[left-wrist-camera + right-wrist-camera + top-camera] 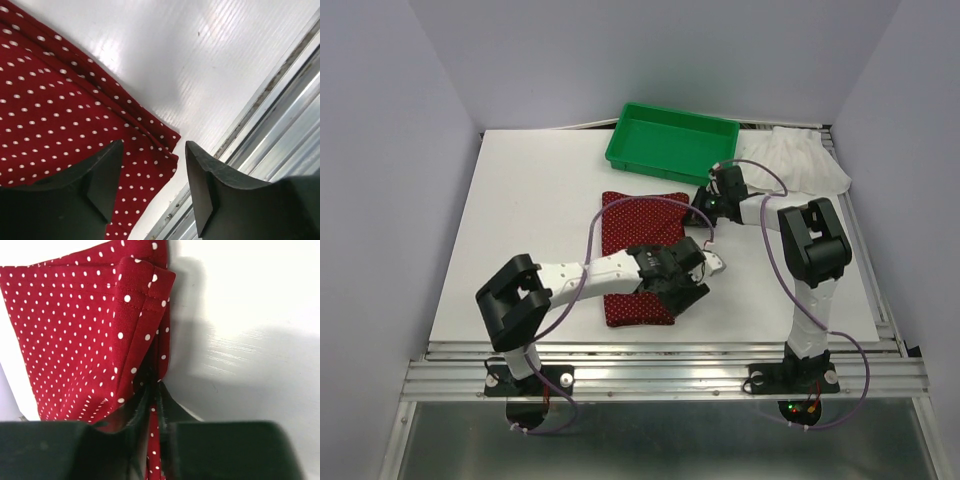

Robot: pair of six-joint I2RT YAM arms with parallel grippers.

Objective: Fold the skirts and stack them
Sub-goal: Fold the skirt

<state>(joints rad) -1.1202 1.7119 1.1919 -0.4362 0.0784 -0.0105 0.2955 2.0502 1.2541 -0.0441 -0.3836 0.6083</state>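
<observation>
The dark red dotted skirt (642, 255) lies folded on the white table, mid-front. My left gripper (692, 290) is open over its near right corner, the corner (160, 145) lying between the fingers (100, 175). My right gripper (698, 207) is shut on the skirt's far right corner; the right wrist view shows red cloth (90, 330) pinched between the jaws (156, 390). The white ruffled skirt (800, 160) lies crumpled at the far right, behind the right arm.
A green plastic tray (670, 140) stands at the back, just beyond the red skirt. The table's metal front rail (670, 350) runs close to the left gripper and shows in the left wrist view (270, 110). Grey walls close in both sides.
</observation>
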